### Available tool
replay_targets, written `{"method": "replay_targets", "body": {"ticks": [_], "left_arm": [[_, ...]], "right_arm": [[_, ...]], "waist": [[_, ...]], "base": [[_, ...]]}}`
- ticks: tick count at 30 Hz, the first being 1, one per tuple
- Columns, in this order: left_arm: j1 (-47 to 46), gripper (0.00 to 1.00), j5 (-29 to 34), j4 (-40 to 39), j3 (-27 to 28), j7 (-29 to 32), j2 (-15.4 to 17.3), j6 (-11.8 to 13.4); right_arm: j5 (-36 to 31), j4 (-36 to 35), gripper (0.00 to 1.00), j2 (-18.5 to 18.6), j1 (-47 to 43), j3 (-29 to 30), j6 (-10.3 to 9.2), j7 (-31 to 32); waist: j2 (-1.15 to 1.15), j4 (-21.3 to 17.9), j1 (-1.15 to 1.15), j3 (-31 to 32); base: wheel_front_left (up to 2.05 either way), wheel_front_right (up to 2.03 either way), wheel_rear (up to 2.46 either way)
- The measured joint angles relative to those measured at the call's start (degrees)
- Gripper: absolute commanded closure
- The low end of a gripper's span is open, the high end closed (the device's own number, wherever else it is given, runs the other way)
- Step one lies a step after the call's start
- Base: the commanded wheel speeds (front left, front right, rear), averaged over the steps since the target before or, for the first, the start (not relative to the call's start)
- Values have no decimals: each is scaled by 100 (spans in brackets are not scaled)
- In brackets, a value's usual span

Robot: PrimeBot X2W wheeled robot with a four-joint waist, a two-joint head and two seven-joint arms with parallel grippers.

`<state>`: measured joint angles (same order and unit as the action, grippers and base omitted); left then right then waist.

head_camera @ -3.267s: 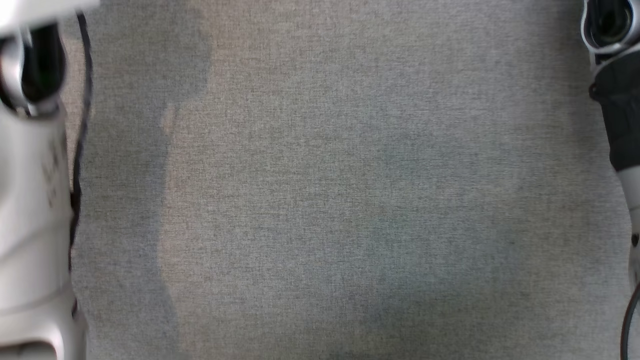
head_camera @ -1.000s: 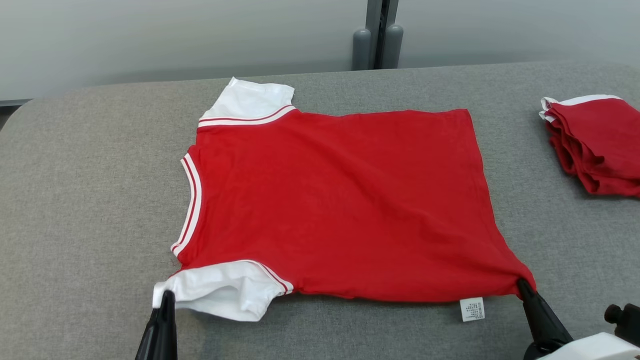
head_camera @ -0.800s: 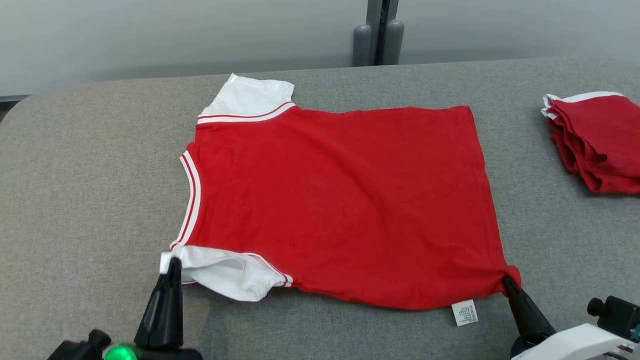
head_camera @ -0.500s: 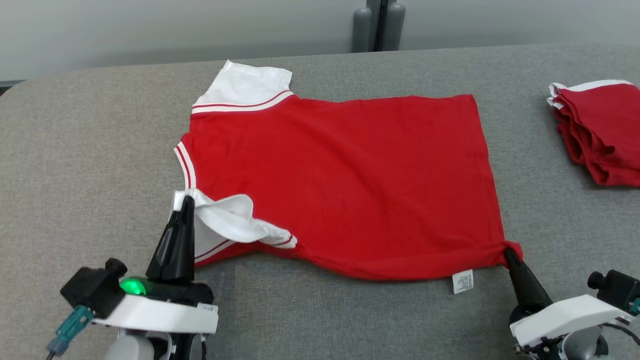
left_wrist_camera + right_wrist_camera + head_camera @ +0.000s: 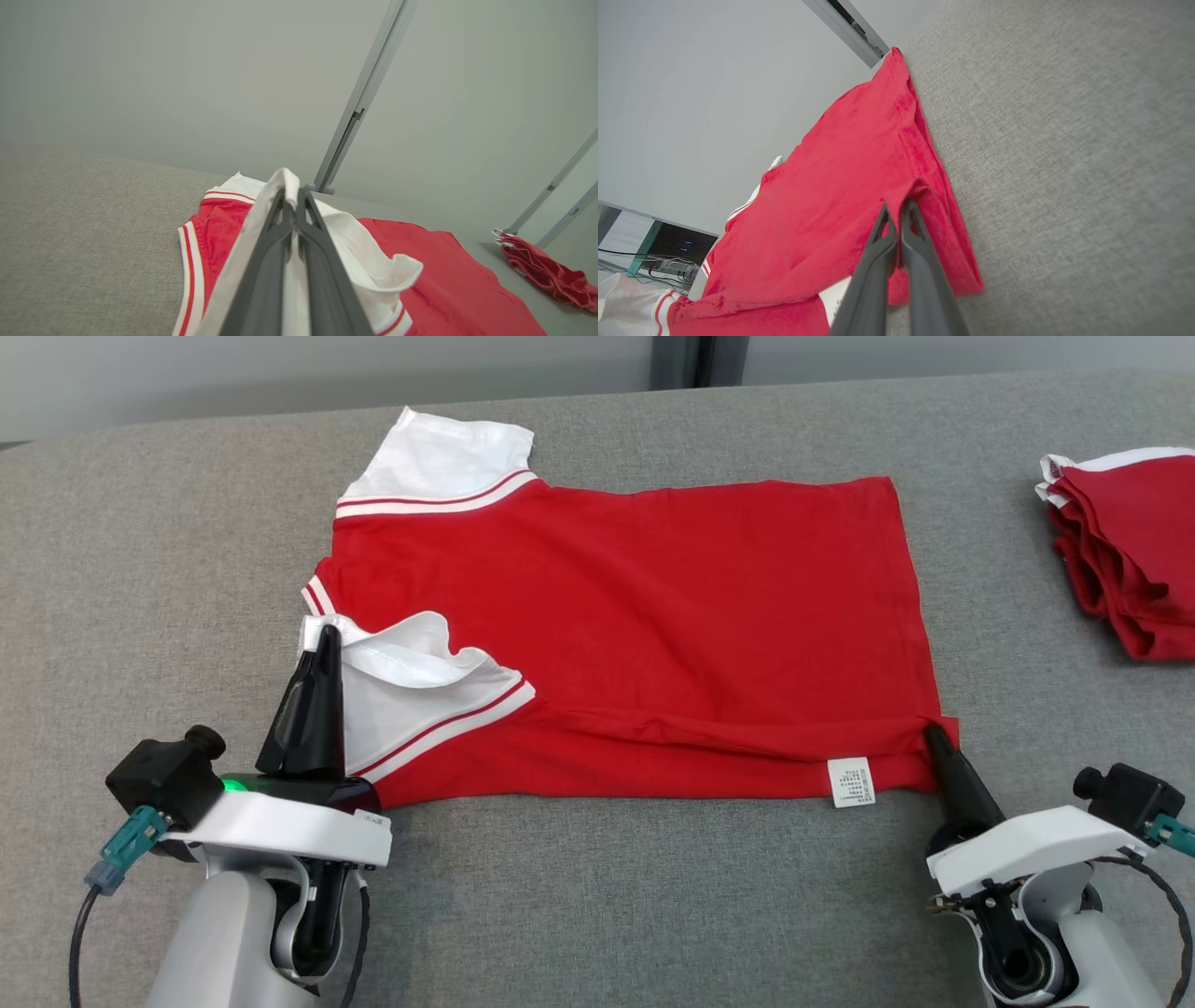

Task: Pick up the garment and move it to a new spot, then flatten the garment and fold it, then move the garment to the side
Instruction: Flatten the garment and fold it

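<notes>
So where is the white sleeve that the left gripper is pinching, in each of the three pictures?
Head view: the near white sleeve sits left of centre, raised over the red T-shirt, pinched by the left gripper.
Left wrist view: the sleeve is bottom centre, draped around that gripper's tip.
Right wrist view: the sleeve is small, in the bottom left corner.
Shared landmark: the T-shirt's red body.

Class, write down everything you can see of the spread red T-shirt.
The red T-shirt looks like soft knit, with white sleeves and red-and-white trim. It lies sideways on the grey table, collar left, hem right. Its near edge is turned over the body, a care label showing. The left gripper pinches the near sleeve; the right gripper pinches the near hem corner.
</notes>
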<state>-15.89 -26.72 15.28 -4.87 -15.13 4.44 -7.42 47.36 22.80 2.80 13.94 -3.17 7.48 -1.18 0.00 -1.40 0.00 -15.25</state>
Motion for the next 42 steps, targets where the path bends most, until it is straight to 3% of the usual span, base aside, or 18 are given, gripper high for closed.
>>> {"method": "replay_targets", "body": {"ticks": [11, 12, 14, 15, 16, 17, 18, 19, 20, 30, 42], "left_arm": [[-557, 100, 47, 900, -97, 0, 11, -1], [-618, 100, 58, 1004, -93, 0, 11, -1], [-762, 100, 127, 1250, -92, -1, 15, -1], [-824, 100, 148, 1354, -94, 0, 16, -1], [-887, 100, 165, 1460, -109, 0, 15, 0], [-939, 92, 182, 1548, -126, 0, 15, -1], [-984, 67, 199, 1604, -125, 0, 9, -1], [-1079, 10, 226, 1673, -89, 0, 12, -1], [-1115, 0, 248, 1682, -52, 0, 11, -1], [-1137, 0, 293, 1396, 274, -1, -9, -1], [-104, 0, -93, 964, 332, 0, 76, -1]], "right_arm": [[-107, 710, 99, -1, 658, -82, 0, -86], [-112, 755, 78, -1, 711, -90, 0, -88], [-123, 832, 54, -1, 817, -125, 0, -96], [-122, 870, 14, -1, 872, -147, 0, -97], [-115, 915, 0, -1, 929, -175, 0, -105], [-103, 955, 0, -2, 976, -201, 0, -119], [-88, 998, 0, 0, 1026, -218, 0, -137], [-41, 1098, 0, -2, 1137, -237, 0, -192], [-10, 1145, 0, -1, 1193, -231, 0, -230], [135, 1405, 0, -2, 1638, -264, 0, -703], [-1360, 576, 0, 181, 1110, -25, 0, -1276]], "waist": [[0, 12, 0, -55], [0, 11, 0, -64], [0, 5, 0, -85], [0, 0, 0, -99], [0, -7, 0, -113], [0, -14, 0, -126], [0, -19, 0, -140], [0, -33, 0, -169], [0, -39, 0, -185], [0, -17, 0, -240], [0, 15, 0, 54]], "base": [[0, 0, 0], [0, 0, 0], [0, 0, 0], [0, 0, 0], [0, 0, 0], [0, 0, 0], [0, 0, 0], [0, 0, 0], [0, 0, 0], [0, 0, 0], [0, 0, 0]]}}
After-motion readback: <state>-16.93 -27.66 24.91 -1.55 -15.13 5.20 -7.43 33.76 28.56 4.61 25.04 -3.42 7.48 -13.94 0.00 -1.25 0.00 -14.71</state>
